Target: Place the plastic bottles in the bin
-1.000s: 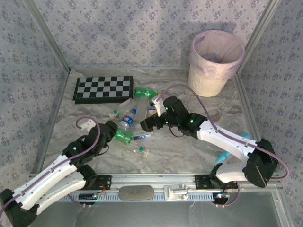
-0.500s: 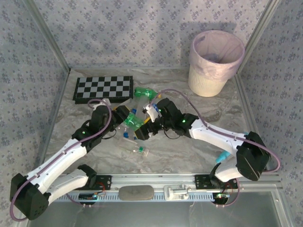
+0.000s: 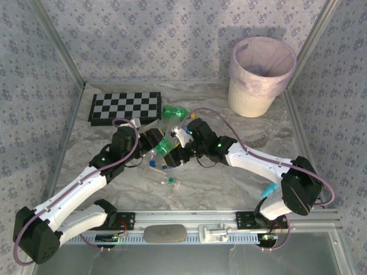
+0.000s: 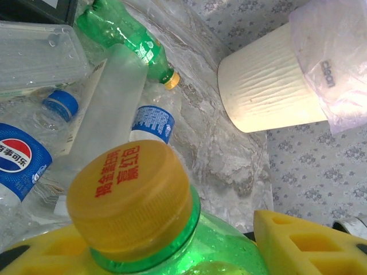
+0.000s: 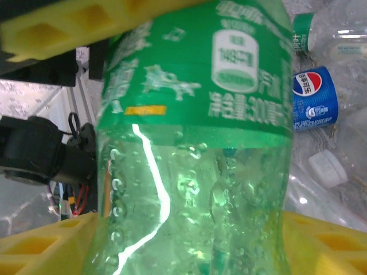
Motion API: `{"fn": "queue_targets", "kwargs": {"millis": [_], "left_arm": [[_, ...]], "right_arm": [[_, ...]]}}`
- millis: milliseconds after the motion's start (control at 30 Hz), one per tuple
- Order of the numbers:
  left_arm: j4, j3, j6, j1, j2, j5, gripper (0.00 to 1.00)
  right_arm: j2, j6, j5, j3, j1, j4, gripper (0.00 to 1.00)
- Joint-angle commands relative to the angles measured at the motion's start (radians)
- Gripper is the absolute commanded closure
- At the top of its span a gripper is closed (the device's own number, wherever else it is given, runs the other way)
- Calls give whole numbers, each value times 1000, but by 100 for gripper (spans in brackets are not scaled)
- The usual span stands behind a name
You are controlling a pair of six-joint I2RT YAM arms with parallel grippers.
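Blue-grey floral walls (image 3: 172, 34) enclose a marbled grey tabletop (image 3: 229, 183) edged by an aluminium rail (image 3: 189, 216).

Soft, even light falls from above on my table (image 3: 229, 183), with only weak shadows. Close to my right wrist the green bottle (image 5: 189, 172) is blurred, with a white glare streak. The bin (image 4: 269, 91) looks overexposed.

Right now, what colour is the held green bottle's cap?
Orange cap with red writing; best seen in left wrist view.

High rear overview, wrist cameras close, seemingly sharing green bottle (image 5: 189, 189)
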Motion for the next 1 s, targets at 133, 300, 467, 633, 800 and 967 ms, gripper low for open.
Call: {"fn": "queue_targets", "kwargs": {"millis": [133,300,467,633,800,967], "left_arm": [[15,33,20,11,-9,9,25],[-61,58,66,57,-52,-52,0],[-131,40,89,130,-123,-119,0],[-149,-59,56,161,-197,-161,0],[-148,-172,-6,175,-250,-138,0],[-170,-225,-30,178,-294,-140,0]], "right_arm": [[-6,8,-26,23,-13,14,47],[-31,-14,19,19,-49,-38,48],[-80,-57,135,54,-163,-183,48],[-157,-82,228,144,-335,-285,48],[-154,-88,304,344,-523,-378,48],[-115,-39,346,482,-689,-317,48]]}}
